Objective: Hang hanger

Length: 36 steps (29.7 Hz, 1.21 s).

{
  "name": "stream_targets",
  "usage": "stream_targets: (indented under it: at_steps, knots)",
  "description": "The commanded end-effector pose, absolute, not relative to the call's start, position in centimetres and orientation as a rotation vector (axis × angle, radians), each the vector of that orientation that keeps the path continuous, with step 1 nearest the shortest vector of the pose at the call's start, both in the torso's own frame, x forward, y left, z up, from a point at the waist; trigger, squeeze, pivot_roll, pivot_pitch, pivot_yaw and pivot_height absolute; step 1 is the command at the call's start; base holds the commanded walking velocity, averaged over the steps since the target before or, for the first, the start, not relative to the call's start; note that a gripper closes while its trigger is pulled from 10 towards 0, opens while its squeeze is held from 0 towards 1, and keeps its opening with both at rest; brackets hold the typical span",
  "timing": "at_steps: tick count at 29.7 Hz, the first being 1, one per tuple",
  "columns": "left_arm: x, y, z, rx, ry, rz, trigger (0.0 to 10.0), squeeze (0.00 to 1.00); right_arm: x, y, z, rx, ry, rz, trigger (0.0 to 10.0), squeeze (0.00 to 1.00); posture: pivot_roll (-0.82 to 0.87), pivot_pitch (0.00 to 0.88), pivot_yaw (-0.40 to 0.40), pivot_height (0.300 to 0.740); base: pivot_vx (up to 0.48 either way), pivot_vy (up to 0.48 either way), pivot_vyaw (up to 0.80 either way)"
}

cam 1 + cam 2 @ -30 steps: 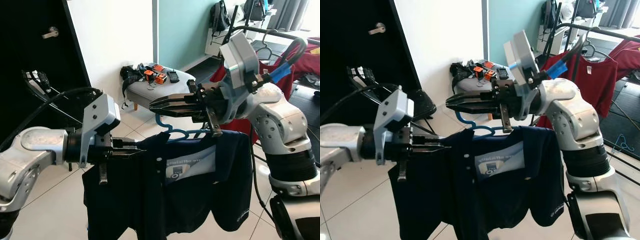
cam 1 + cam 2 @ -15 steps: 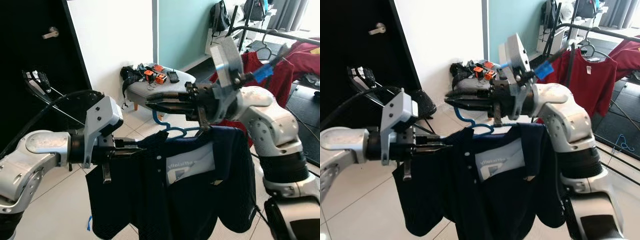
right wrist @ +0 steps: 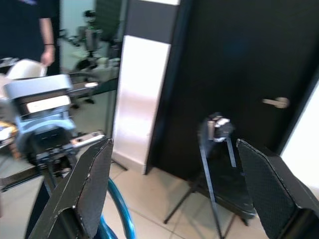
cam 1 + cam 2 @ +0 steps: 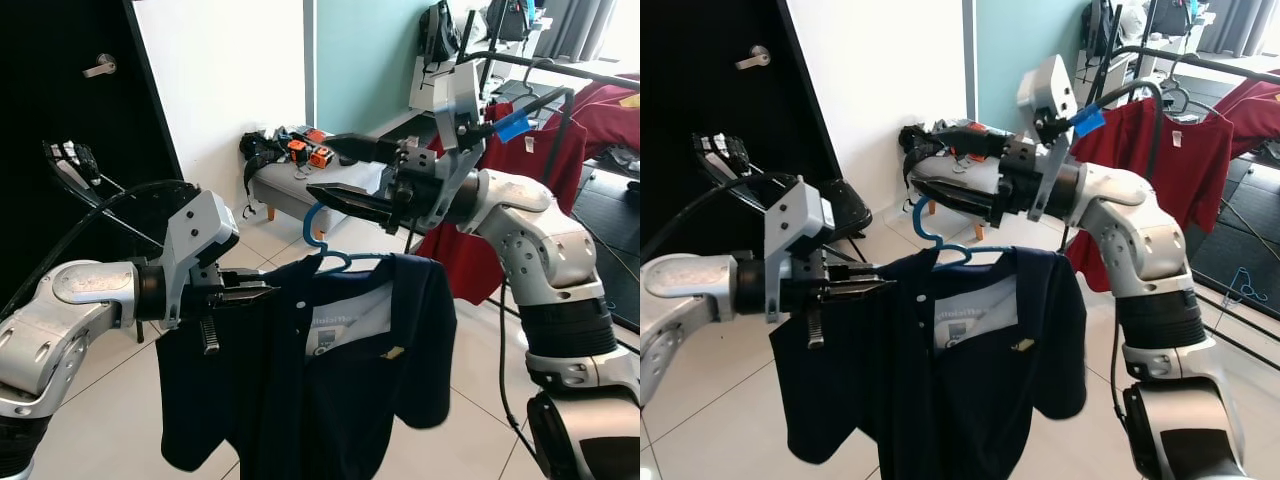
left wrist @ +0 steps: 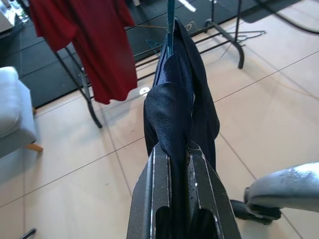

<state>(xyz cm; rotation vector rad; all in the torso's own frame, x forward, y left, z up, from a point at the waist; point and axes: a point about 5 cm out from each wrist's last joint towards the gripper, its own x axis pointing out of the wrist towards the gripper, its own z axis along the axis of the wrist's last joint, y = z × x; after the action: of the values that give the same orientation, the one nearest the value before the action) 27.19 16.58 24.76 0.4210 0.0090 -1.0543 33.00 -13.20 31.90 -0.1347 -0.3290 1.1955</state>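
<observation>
Left eye view: navy shirt (image 4: 330, 400) on blue hanger (image 4: 322, 245), red shirts (image 4: 500, 200) behind.
Left tool (image 4: 262, 291) clamped on shirt shoulder; right tool (image 4: 335, 172) spread wide over the hook.

Count of items on view. Two blue hangers: one carrying one dark navy shirt (image 4: 320, 380), and one empty by the clothes rail. Two red shirts: one (image 4: 1165, 165) hanging on the clothes rail, and a second (image 4: 1255, 100) further along at the edge of view. One clothes rail (image 4: 1200, 62) of black tubing. Two grippers: the left gripper (image 4: 255, 293) and the right gripper (image 4: 335, 170), each with two black fingers. One grey padded bench (image 4: 300, 180) against the wall, holding several small orange and black items too small to count exactly. One black door (image 4: 60, 120) with one lever handle (image 4: 100, 66). One black folding stand (image 4: 780, 185) in front of the door. One person (image 3: 37, 30), partly visible in the right wrist view.
</observation>
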Motion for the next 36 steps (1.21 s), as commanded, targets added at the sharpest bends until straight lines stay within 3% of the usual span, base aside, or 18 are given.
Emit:
stream_targets:
  at_steps: [1,14,21,22,26,27,28,29,30,31,32,33,36]
  knots:
    - [27.2,16.9,24.9,0.431,-0.011,-1.031,0.0,0.0,33.1,-13.6,32.0,-0.136,-0.341,1.172,10.0,1.0,-0.06,0.0,0.045,0.74,0.0,0.0,0.0]
    - [28.4,18.5,24.2,0.41,-0.024,-0.868,0.0,0.0,33.5,-15.4,31.3,-0.053,-0.35,1.068,10.0,1.0,-0.06,0.0,0.057,0.74,0.0,0.0,0.0]
    - [29.4,20.6,25.6,0.343,-0.09,-0.709,0.0,0.0,35.5,-17.8,30.9,0.024,-0.346,0.825,10.0,1.0,-0.07,0.0,0.065,0.74,0.0,0.0,0.0]
    - [29.6,21.2,26.0,0.332,-0.106,-0.669,0.0,0.0,35.7,-18.4,30.6,0.026,-0.33,0.785,10.0,0.78,-0.07,0.0,0.066,0.74,0.0,0.0,0.0]
    - [29.8,21.7,26.3,0.32,-0.124,-0.631,0.0,0.0,36.0,-18.8,30.2,0.026,-0.312,0.749,10.0,0.78,-0.07,0.0,0.066,0.74,0.0,0.0,0.0]
    - [29.8,21.8,26.5,0.31,-0.134,-0.615,3.3,0.0,36.2,-19.0,29.5,0.001,-0.274,0.719,10.0,0.0,-0.07,0.0,0.068,0.74,0.0,0.0,0.0]
    - [29.8,21.8,26.5,0.31,-0.134,-0.615,3.3,0.0,36.2,-19.0,29.5,0.001,-0.274,0.719,10.0,0.0,-0.07,0.0,0.068,0.74,0.0,0.0,0.0]
    - [29.9,21.8,26.5,0.3,-0.141,-0.607,4.8,0.0,36.4,-19.1,28.7,-0.024,-0.24,0.693,10.0,0.0,-0.07,0.0,0.07,0.74,0.0,0.0,0.0]
    - [29.9,21.8,26.6,0.291,-0.147,-0.602,4.8,0.0,36.5,-19.2,28.2,-0.041,-0.218,0.674,10.0,0.0,-0.07,0.0,0.07,0.74,0.0,0.0,0.0]
    - [29.9,21.7,26.6,0.283,-0.152,-0.599,6.4,0.0,36.7,-19.2,27.9,-0.05,-0.206,0.661,10.0,0.0,-0.07,0.0,0.069,0.74,0.0,0.0,0.0]
    - [29.9,21.7,26.6,0.283,-0.152,-0.599,6.4,0.0,36.7,-19.2,27.9,-0.05,-0.206,0.661,10.0,0.0,-0.07,0.0,0.069,0.74,0.0,0.0,0.0]
    - [29.9,21.5,26.6,0.28,-0.156,-0.605,10.0,0.0,36.7,-19.0,27.8,-0.05,-0.203,0.661,10.0,0.0,-0.06,0.0,0.065,0.74,0.0,0.0,0.0]
    - [30.0,21.2,26.8,0.268,-0.164,-0.616,10.0,0.0,36.8,-18.7,27.6,-0.055,-0.193,0.66,10.0,0.0,-0.06,0.0,0.065,0.74,0.0,0.0,0.0]
